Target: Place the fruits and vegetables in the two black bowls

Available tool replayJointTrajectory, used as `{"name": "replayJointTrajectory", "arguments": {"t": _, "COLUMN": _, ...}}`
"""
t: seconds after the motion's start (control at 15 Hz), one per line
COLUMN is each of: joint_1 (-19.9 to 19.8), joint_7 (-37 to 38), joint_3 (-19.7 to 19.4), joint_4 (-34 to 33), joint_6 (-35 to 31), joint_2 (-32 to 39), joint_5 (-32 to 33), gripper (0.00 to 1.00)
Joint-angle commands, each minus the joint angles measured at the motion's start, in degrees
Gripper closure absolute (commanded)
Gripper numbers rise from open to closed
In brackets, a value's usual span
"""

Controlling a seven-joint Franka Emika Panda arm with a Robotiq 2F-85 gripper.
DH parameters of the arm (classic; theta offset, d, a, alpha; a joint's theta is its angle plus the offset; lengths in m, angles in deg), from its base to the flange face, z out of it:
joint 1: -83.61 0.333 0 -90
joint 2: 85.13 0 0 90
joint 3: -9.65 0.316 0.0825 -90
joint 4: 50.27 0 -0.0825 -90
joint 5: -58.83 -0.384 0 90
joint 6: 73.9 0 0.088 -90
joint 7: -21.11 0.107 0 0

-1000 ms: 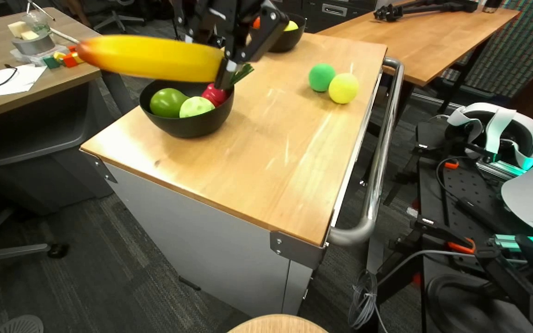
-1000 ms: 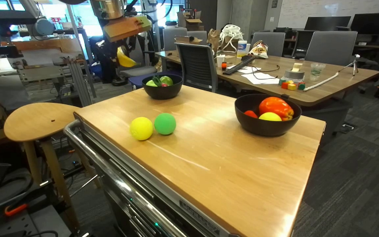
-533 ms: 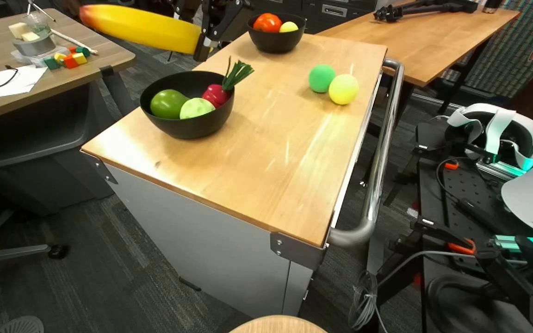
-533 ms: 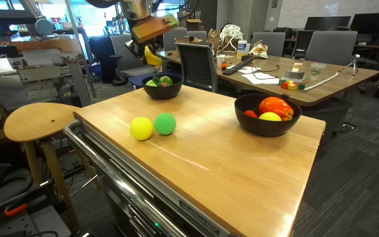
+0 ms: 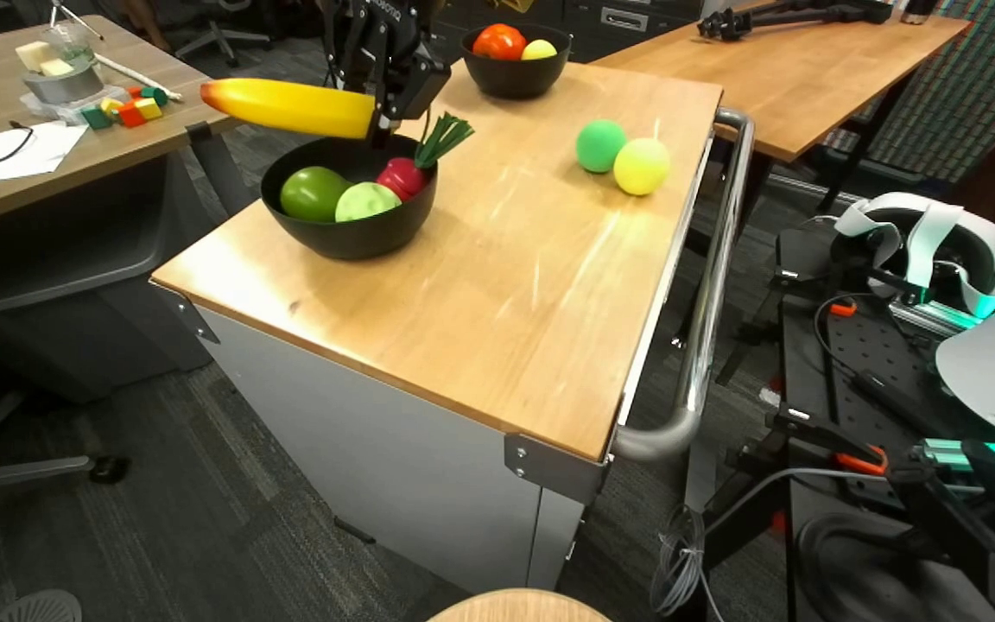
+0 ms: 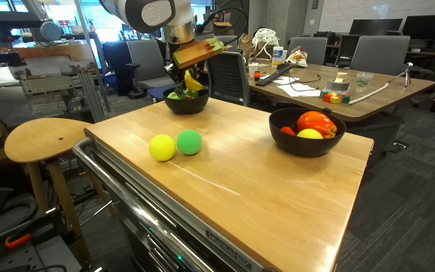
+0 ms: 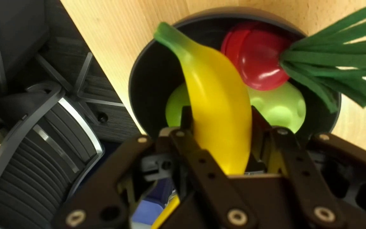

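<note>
My gripper (image 7: 220,122) is shut on the yellow banana (image 7: 218,86), with one finger pressing each side. The banana hangs over a black bowl (image 5: 346,238), its green stem reaching past my fingers in the wrist view. Inside that bowl lie a dark green fruit (image 5: 313,193), a pale green fruit (image 5: 367,200) and a red radish (image 5: 403,177) whose leaves stick out over the rim. The larger-looking black bowl (image 6: 306,146) in an exterior view holds an orange-red pepper-like piece (image 6: 316,123), a small red ball (image 6: 287,130) and a yellow fruit (image 6: 310,134).
A yellow ball (image 6: 162,147) and a green ball (image 6: 189,142) sit side by side on the wooden tabletop (image 6: 240,177), near the metal handle rail (image 5: 709,285). A chair (image 6: 227,77) and a cluttered desk (image 6: 391,85) stand beyond the tabletop.
The arm has carried the banana across and down to just above the bowl with the radish, to the right in an exterior view. My grip on the banana is unchanged; bowls and balls have not moved.
</note>
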Motion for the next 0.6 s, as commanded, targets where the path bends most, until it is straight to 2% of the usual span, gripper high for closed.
{"name": "replayJointTrajectory", "arguments": {"t": 0.0, "joint_1": -1.44, "joint_7": 2.48, "joint_3": 1.65, "joint_4": -2.66, "joint_6": 0.35, "joint_2": 1.94, "joint_5": 1.35, "gripper": 0.33}}
{"name": "replayJointTrajectory", "arguments": {"t": 0.13, "joint_1": -1.66, "joint_7": 4.25, "joint_3": 1.81, "joint_4": -2.47, "joint_6": 1.38, "joint_2": 1.56, "joint_5": 1.26, "gripper": 0.29}}
{"name": "replayJointTrajectory", "arguments": {"t": 0.33, "joint_1": -2.39, "joint_7": 8.0, "joint_3": 2.29, "joint_4": -1.64, "joint_6": 5.05, "joint_2": -1.17, "joint_5": -0.38, "gripper": 0.05}}
{"name": "replayJointTrajectory", "arguments": {"t": 0.4, "joint_1": -2.75, "joint_7": 8.54, "joint_3": 2.56, "joint_4": -1.11, "joint_6": 5.56, "joint_2": -2.46, "joint_5": -1.23, "gripper": 0.0}}
{"name": "replayJointTrajectory", "arguments": {"t": 0.53, "joint_1": -3.75, "joint_7": 8.28, "joint_3": 3.15, "joint_4": 0.42, "joint_6": 6.23, "joint_2": -5.99, "joint_5": -4.32, "gripper": 0.0}}
